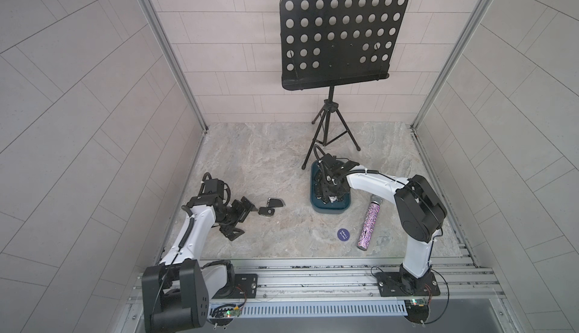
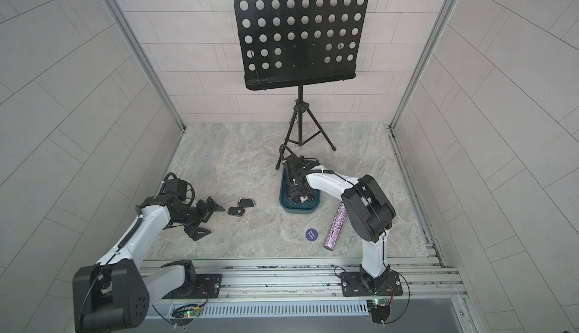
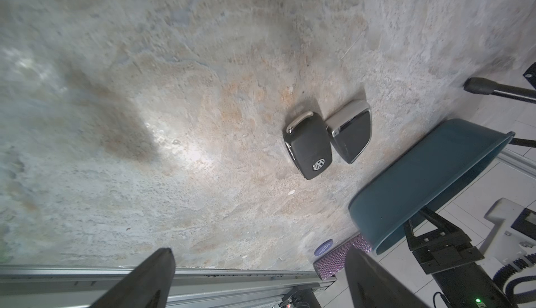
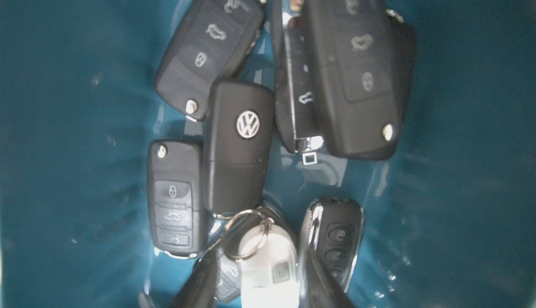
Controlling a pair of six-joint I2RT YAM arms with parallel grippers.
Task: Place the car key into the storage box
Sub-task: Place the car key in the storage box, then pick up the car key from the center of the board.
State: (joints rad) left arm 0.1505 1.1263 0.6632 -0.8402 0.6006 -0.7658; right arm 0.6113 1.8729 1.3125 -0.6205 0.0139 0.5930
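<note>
Right gripper (image 4: 258, 289) is hanging inside the storage box (image 4: 72, 118), jaws parted around a white key fob (image 4: 269, 257) that is lying among the car keys (image 4: 237, 147), so the drop is looking about done. Left gripper (image 3: 261, 286) is gaping wide beside the VW flip key (image 3: 309, 147) and silver-trimmed fob (image 3: 351, 132) on the tabletop (image 3: 145, 118). Next it is needing a clean pinch on one.

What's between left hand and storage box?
Just off the left hand: a VW-badged key and a chrome-edged key; then bare table to the storage box. Both top views show it.
</note>
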